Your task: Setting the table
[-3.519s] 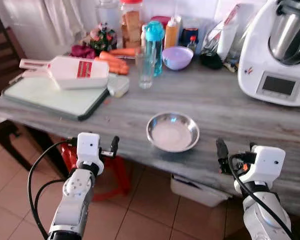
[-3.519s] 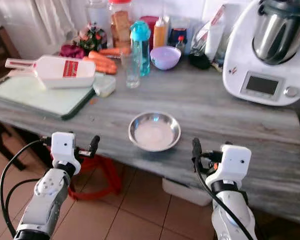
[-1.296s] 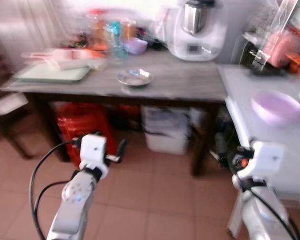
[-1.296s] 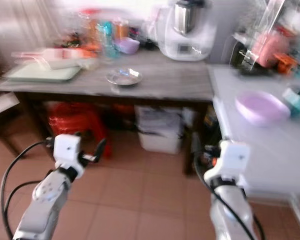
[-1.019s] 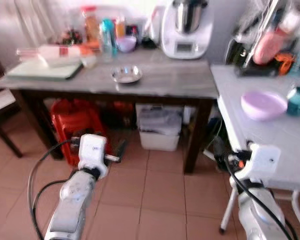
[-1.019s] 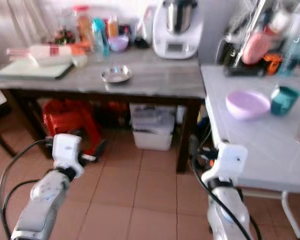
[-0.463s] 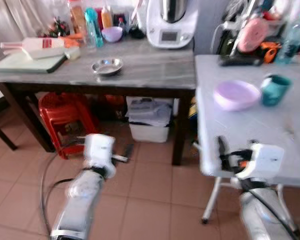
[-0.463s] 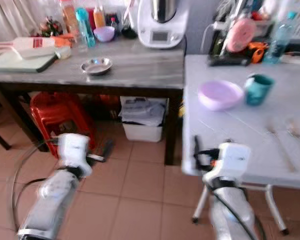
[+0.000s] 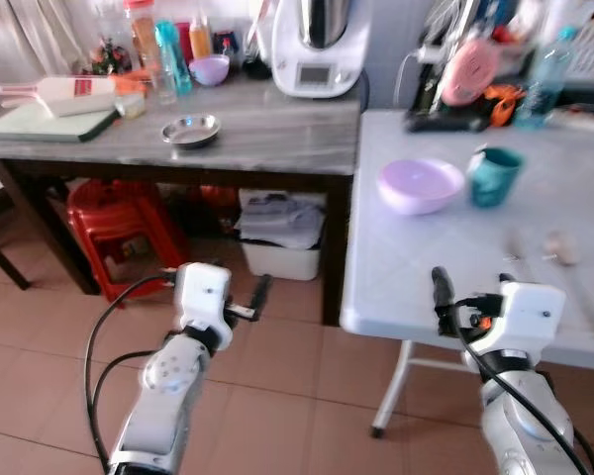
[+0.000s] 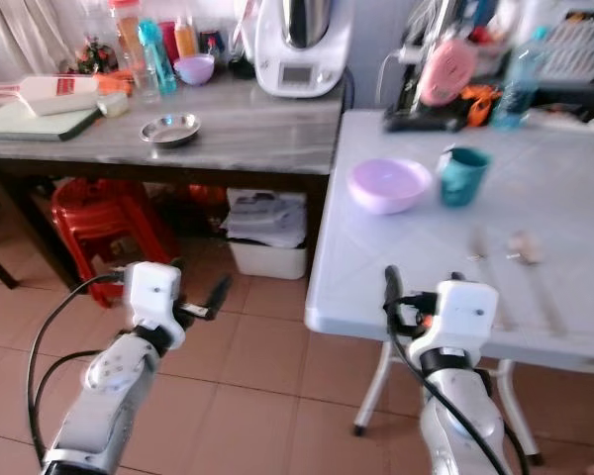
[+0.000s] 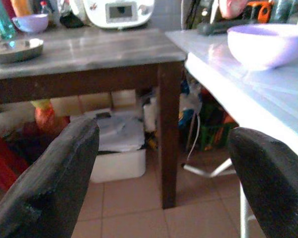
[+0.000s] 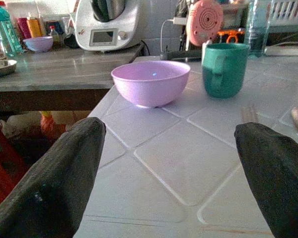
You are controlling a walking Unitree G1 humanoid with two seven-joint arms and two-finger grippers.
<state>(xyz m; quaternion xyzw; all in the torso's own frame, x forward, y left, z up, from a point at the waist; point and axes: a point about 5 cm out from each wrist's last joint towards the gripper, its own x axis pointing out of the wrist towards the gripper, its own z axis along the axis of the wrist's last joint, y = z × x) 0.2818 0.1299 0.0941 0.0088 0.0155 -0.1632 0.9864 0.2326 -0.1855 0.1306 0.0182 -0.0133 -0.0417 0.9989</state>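
Both hands are spread and empty: the right hand (image 12: 164,163) hangs at the white table (image 12: 159,173) edge, purple bowl (image 12: 151,82) and green mug (image 12: 225,68) just beyond. The left hand (image 11: 154,168) hangs over floor. Reaching in low could catch the table's rim and jolt the bowl.

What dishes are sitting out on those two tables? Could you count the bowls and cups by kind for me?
Purple bowls: 2, the big purple bowl on the white table, the small purple bowl at the back of the wooden table
Metal bowls: 1, the steel bowl
Cups: 1, the teal mug
Total: 4
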